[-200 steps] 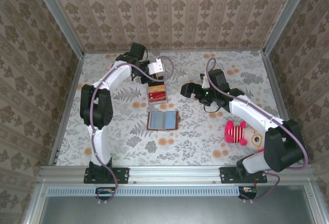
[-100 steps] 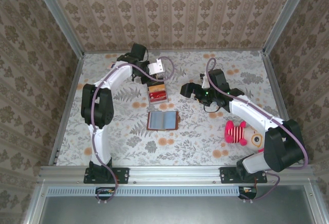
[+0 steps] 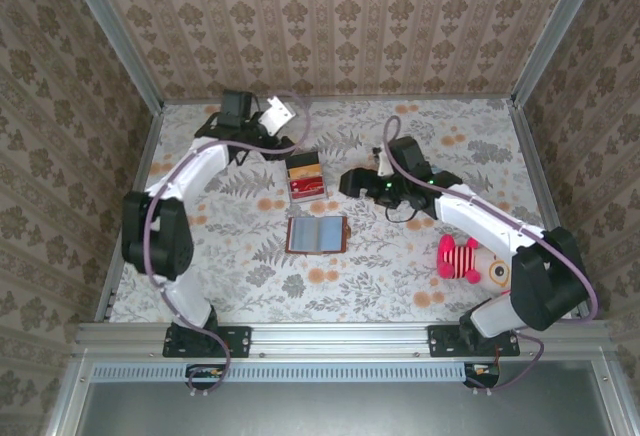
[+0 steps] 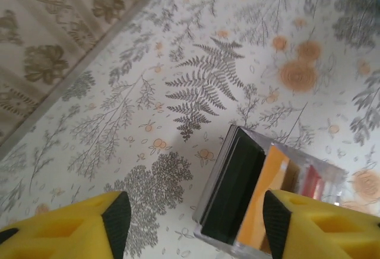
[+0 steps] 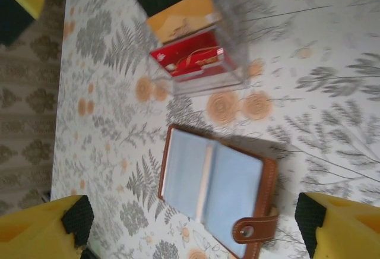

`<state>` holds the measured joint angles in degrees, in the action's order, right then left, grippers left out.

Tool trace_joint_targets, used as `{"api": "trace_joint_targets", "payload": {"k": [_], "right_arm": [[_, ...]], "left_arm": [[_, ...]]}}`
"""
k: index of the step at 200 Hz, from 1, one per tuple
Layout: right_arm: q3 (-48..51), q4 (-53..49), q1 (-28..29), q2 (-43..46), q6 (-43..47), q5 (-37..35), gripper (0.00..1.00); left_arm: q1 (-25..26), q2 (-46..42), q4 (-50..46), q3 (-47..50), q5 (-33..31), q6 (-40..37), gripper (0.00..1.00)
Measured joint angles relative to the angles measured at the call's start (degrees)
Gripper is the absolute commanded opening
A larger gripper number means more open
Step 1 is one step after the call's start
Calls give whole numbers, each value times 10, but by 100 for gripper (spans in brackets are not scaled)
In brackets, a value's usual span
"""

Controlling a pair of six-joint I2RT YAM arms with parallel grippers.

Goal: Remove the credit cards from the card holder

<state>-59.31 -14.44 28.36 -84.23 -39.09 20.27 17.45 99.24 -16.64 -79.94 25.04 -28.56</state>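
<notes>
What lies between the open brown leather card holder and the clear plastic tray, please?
Only bare floral tablecloth separates the brown leather card holder from the clear plastic tray, as the right wrist view shows.

top cam overhead; wrist cams close, prob. share tray point(image 5: 233, 39).

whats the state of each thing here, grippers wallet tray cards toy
left gripper, open, empty
right gripper, open, empty, over the table right of the clear tray
card holder, unfolded flat, grey-blue inside up
clear tray, upright on the table
dark card, in the tray, beside an orange card
plush toy, lying on the table
</notes>
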Motion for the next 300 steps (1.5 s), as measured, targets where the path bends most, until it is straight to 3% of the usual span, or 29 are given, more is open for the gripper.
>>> {"api": "trace_joint_targets", "payload": {"k": [13,23,25,28,32,49,92,159,187,256,300], "right_arm": [[-15,-2,27,-17,6,-7,84],[-26,-2,46,-31,12,-13,81],[-28,-4,50,-35,12,-14,81],[-31,-6,56,-39,13,-18,80],[-37,-9,65,-46,14,-22,79],[-61,-22,97,-76,17,-41,73],[-124,-73,166,-154,18,-127,68],[-190,-140,186,-246,14,-188,69],[-216,-159,189,-282,14,-198,68],[-256,-214,188,-338,43,-227,69],[-259,-220,180,-340,58,-226,63]], "left_arm": [[-4,-44,36,52,6,37,67],[-4,-73,56,88,7,61,79],[-4,-78,62,96,6,68,83],[-4,-85,67,107,6,78,97],[-4,-96,77,122,4,91,100],[-5,-135,105,180,-10,142,100],[-42,-214,151,309,-47,307,100],[-80,-283,187,421,-111,483,100],[-104,-295,183,442,-121,507,100],[-105,-376,163,473,-173,526,100],[-105,-386,114,472,-177,550,100]]}}
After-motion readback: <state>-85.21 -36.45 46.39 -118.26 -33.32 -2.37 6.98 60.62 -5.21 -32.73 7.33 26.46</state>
